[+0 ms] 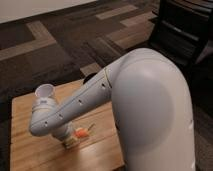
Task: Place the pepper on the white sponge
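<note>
My white arm reaches down across the wooden table (30,150), and most of the gripper (67,136) is hidden at its lower end, near the table's middle. The orange-red pepper (81,132) shows right beside the gripper, its thin green stem pointing right. A small pale pad, apparently the white sponge (72,143), peeks out just below the gripper and the pepper. Whether the pepper rests on it or is still held cannot be told.
A white paper cup (45,91) stands upright at the back of the table, just behind the arm's elbow. Patterned dark carpet surrounds the table, and a black chair (182,30) stands at the upper right.
</note>
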{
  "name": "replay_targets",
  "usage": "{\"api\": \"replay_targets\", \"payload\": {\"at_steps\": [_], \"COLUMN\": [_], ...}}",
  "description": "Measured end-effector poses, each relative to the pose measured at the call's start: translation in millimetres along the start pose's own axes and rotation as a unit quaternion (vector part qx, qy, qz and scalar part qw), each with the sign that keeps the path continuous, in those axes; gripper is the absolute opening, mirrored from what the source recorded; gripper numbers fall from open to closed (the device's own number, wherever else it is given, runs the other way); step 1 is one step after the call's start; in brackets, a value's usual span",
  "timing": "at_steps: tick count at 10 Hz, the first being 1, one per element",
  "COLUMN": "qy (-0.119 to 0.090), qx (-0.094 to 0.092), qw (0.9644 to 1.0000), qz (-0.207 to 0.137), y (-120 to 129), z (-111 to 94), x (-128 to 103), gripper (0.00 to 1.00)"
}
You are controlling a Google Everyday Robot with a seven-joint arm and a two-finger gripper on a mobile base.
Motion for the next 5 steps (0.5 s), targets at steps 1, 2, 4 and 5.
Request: {"api": "replay_targets", "payload": {"at_steps": [1, 2, 4, 5], "qy": [0.0, 0.0, 0.0, 0.0], "qx": [0.0, 0.0, 0.0, 0.0], "qw": [1.0, 1.0, 1.0, 1.0], "qz": [0.0, 0.0, 0.0, 0.0], "y": [0.0, 0.0, 0.1, 0.1], "z": [0.0, 0.0, 0.0, 0.1], "x": [0.0, 0.0, 0.0, -0.1], "gripper": [0.31, 0.43, 0.67, 0.77]}}
